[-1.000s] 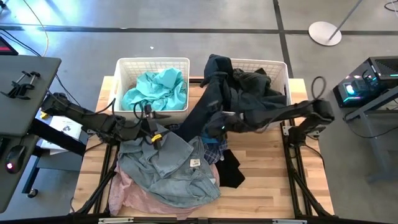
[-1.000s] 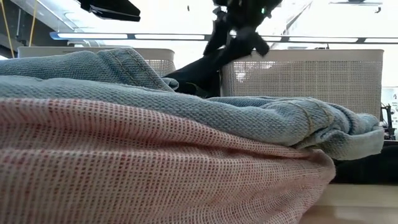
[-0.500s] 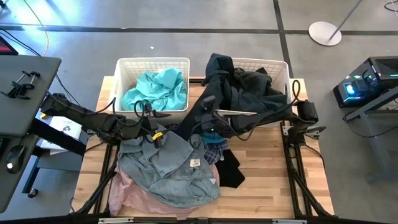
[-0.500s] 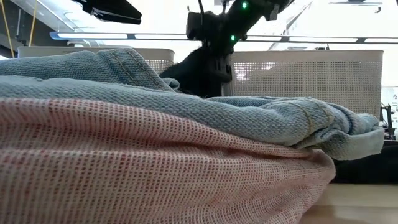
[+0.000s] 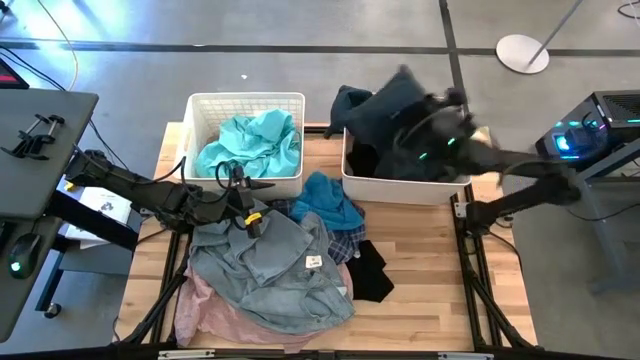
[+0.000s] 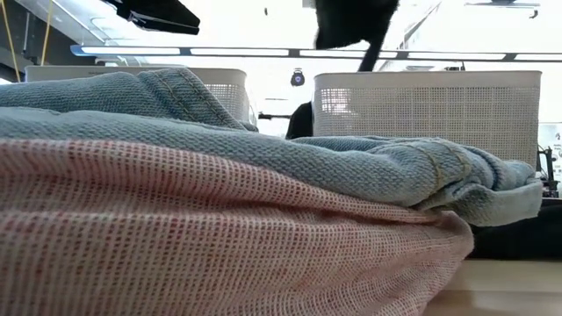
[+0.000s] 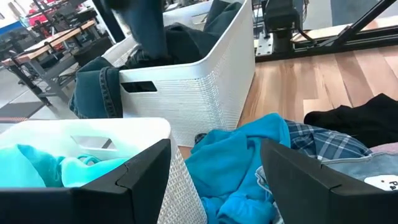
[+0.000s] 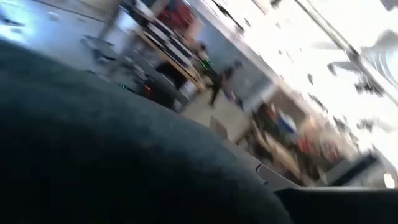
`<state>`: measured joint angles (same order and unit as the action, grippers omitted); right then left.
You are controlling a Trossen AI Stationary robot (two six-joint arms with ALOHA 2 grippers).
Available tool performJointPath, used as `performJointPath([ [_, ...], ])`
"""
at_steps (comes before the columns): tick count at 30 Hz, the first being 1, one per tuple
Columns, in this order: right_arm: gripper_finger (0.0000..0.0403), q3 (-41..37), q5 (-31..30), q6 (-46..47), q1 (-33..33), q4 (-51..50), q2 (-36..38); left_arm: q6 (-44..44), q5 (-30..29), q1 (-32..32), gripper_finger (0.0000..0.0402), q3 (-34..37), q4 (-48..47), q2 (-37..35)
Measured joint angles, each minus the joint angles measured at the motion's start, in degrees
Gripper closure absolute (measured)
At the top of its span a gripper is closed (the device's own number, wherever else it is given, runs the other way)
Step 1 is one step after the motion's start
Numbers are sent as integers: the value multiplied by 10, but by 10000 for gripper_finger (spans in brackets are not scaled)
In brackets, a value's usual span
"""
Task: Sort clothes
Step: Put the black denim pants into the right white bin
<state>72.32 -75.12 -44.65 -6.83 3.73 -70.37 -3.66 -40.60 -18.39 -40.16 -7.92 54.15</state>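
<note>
- High view: the right gripper [image 5: 440,120] is over the right basket [image 5: 400,187] at upper centre-right, blurred, with a dark garment [image 5: 385,110] bunched about it; whether its claw grips the cloth cannot be told; the left basket [image 5: 245,100] at upper centre-left holds a teal garment [image 5: 250,145]; the left gripper [image 5: 250,205] sits just below that basket, at the top edge of the denim [image 5: 270,265]; a blue garment [image 5: 325,200], plaid [image 5: 345,243], a black piece [image 5: 372,272] and pink cloth [image 5: 205,315] lie on the table [image 5: 430,290] in the lower middle.
- Low view: pink cloth [image 6: 176,237] fills the lower frame with denim [image 6: 263,149] on top; both baskets stand behind; the dark garment [image 6: 351,22] hangs at top centre above the right one.
- Left wrist view: the left claw is wide and holds nothing; the blue garment [image 7: 242,158] lies between its fingers [image 7: 146,174], the right basket [image 7: 199,81] beyond.
- Right wrist view: dark cloth [image 8: 112,162] covers the lower left of the frame; the claw is hidden.
- Progress, as a judgement: partly done; teal and dark items are binned, and about five pieces remain on the table.
</note>
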Motion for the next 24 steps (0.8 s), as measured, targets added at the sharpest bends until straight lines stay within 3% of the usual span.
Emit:
performJointPath([
  [3,400,0,76,177,-59,-192,59,0,0,0,163,0,0,0],
  [6,400,0,246,416,-140,-413,75,0,0,0,163,0,0,0],
  [8,401,-28,326,507,-193,-492,63,0,0,0,163,0,0,0],
  [11,400,-120,420,538,-245,-496,37,0,0,0,163,0,0,0],
  [15,400,-255,551,535,-285,-399,-13,0,0,0,163,0,0,0],
  [19,390,-310,576,530,-303,-350,-55,-4,0,0,163,0,2,0],
  [24,327,-266,593,536,-312,-416,-53,-14,0,0,163,0,6,0],
])
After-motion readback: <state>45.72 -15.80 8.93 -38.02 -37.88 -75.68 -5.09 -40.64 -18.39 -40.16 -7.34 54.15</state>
